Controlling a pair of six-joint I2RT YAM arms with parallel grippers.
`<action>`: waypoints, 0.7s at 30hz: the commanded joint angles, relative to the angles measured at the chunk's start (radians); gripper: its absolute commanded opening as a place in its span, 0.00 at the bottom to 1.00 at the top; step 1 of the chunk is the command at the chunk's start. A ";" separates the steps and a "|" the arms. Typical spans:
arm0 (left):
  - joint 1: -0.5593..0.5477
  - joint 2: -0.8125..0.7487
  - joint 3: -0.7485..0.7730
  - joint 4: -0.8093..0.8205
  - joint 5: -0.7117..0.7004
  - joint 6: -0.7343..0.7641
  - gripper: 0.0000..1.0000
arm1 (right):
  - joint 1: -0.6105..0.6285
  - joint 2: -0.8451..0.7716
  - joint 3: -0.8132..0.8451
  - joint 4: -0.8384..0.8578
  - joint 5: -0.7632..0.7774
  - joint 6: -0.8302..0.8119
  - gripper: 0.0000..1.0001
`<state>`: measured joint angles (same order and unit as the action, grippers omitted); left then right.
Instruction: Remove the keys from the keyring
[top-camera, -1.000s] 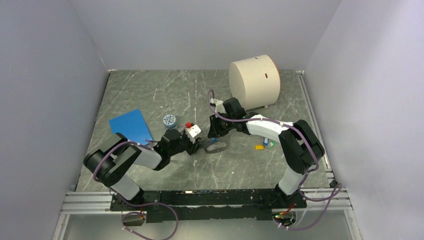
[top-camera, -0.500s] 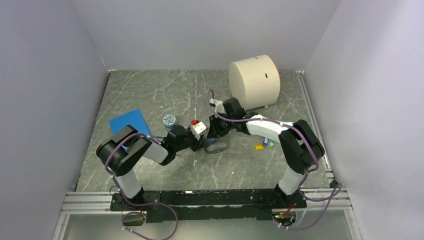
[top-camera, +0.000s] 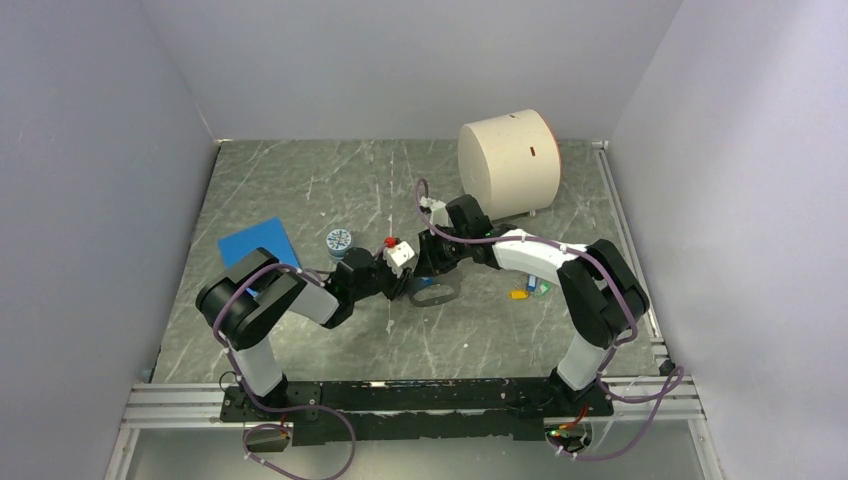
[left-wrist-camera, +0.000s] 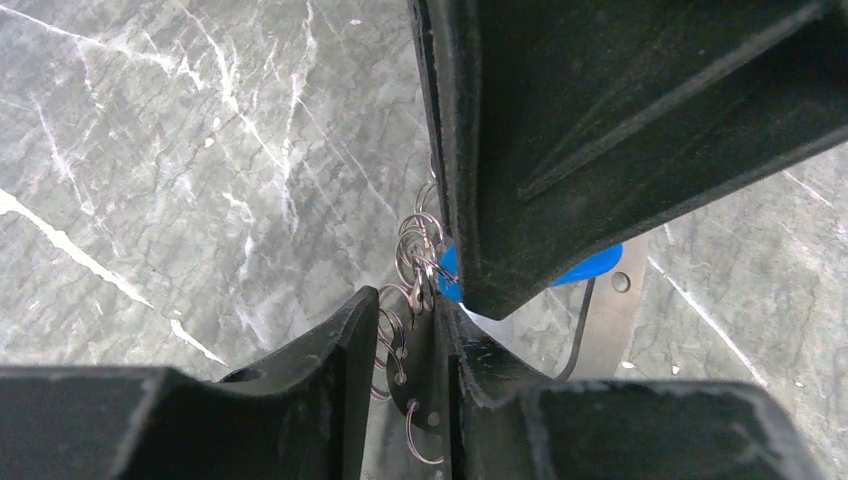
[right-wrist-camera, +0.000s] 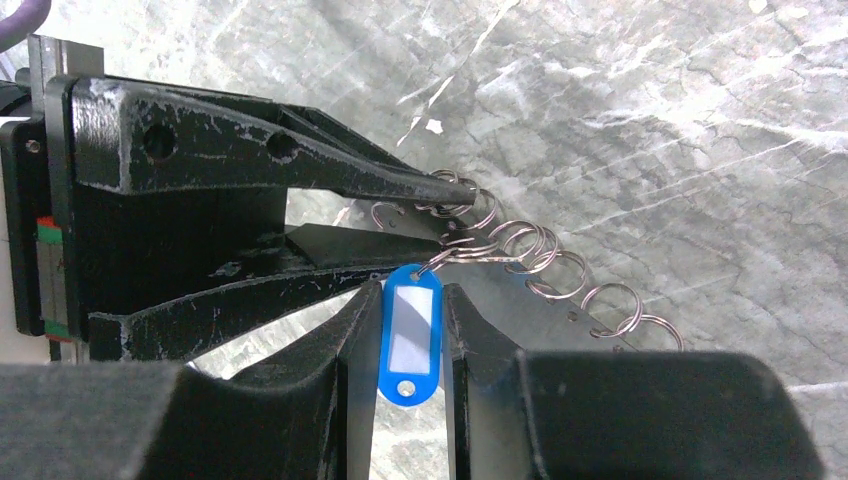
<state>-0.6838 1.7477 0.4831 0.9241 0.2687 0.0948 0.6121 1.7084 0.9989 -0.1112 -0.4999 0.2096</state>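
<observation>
The keyring (top-camera: 437, 294) is a dark grey oval loop lying mid-table, with several small wire rings (right-wrist-camera: 530, 248) along one side. My left gripper (top-camera: 405, 287) reaches it from the left. In the left wrist view (left-wrist-camera: 408, 310) its jaws sit close around the loop's holed edge (left-wrist-camera: 422, 385). My right gripper (top-camera: 428, 268) comes from behind. In the right wrist view (right-wrist-camera: 412, 292) it is shut on a blue-headed key (right-wrist-camera: 410, 335) that hangs from one wire ring. A yellow key (top-camera: 520, 294) and a green key (top-camera: 541, 288) lie loose to the right.
A flat blue square pad (top-camera: 258, 250) and a small round blue-patterned jar (top-camera: 339, 240) lie left of the grippers. A large cream cylinder (top-camera: 508, 165) stands at the back right. Grey walls close in three sides.
My left gripper has moved right and a little away from me, up to the keyring, and its elbow has risen. The right arm and the keyring have stayed in place.
</observation>
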 joint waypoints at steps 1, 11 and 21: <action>0.004 0.000 0.021 0.046 0.028 0.035 0.28 | 0.005 -0.032 0.006 0.044 -0.029 -0.002 0.00; 0.004 -0.062 -0.009 0.017 0.052 0.048 0.02 | -0.017 -0.037 -0.002 0.023 0.044 -0.012 0.00; 0.004 -0.099 -0.051 0.014 0.038 0.035 0.03 | -0.043 0.011 0.015 -0.025 0.117 -0.036 0.00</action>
<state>-0.6804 1.6905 0.4503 0.9115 0.2985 0.1131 0.5789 1.7061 0.9989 -0.1303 -0.4252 0.2016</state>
